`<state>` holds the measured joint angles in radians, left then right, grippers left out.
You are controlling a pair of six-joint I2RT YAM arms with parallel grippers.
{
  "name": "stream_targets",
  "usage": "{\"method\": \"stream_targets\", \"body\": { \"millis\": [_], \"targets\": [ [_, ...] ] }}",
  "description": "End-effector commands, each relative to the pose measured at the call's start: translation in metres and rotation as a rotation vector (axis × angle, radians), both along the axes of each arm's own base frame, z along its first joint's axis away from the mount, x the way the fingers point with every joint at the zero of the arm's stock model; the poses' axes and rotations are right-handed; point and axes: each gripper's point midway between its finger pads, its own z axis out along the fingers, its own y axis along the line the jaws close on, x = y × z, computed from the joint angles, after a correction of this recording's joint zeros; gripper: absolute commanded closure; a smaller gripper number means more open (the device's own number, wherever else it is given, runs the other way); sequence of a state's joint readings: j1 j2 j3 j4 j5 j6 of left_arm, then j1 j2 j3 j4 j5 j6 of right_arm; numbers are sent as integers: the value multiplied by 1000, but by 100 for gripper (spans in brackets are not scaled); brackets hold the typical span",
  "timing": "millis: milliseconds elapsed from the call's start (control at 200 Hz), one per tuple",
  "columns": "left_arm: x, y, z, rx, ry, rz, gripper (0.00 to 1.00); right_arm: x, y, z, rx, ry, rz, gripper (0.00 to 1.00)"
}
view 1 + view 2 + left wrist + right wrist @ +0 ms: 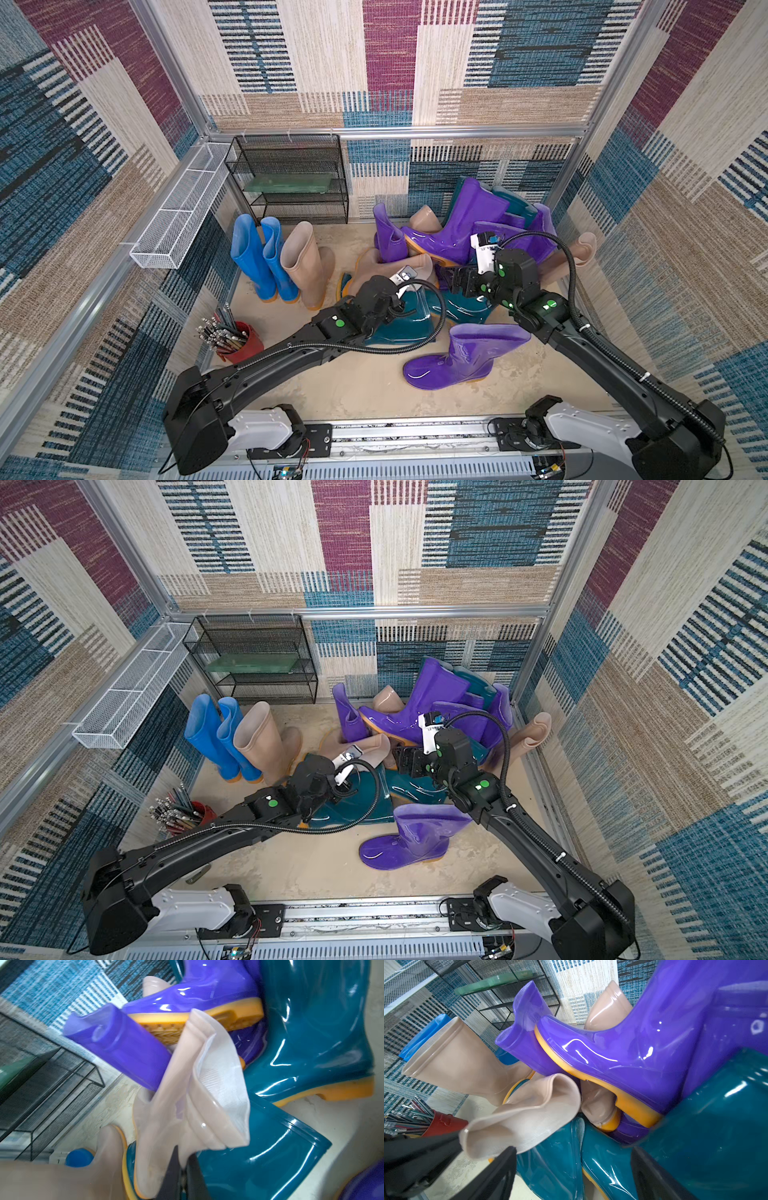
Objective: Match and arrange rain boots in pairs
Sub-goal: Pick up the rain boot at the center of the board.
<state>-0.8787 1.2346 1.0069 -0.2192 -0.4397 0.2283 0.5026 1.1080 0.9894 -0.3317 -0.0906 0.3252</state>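
The rain boots are split between a row and a heap. Two tall blue boots (253,257) and a tall beige boot (305,266) stand upright at the left. Purple boots (457,224), teal boots (409,322) and beige ones lie heaped at the right. A short purple boot (457,357) stands alone in front. My left gripper (182,1167) is shut on the cuff rim of a lying beige boot (166,1115), which rests on a teal boot (259,1157). My right gripper (574,1167) stands open just above two teal boots (556,1167), holding nothing.
A black mesh rack (291,178) stands against the back wall. A white mesh basket (178,216) hangs on the left rail. A red cup of pens (243,343) sits at the front left. Another beige boot (577,249) leans at the right wall.
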Motion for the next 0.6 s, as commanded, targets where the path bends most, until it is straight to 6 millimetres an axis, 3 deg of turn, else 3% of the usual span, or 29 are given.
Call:
{"method": "stream_targets", "body": {
  "millis": [0,120,426,591],
  "targets": [
    [-4,17,26,-117,-10,69,100,2,14,17,37,-44,43,12],
    [-5,27,50,-164,-33,112,100,-2,27,19,33,-44,75,13],
    [7,62,80,-270,-83,288,100,-22,80,24,20,-59,164,14],
    [3,76,119,-348,-127,310,100,-29,102,32,26,-75,210,14]
  ]
}}
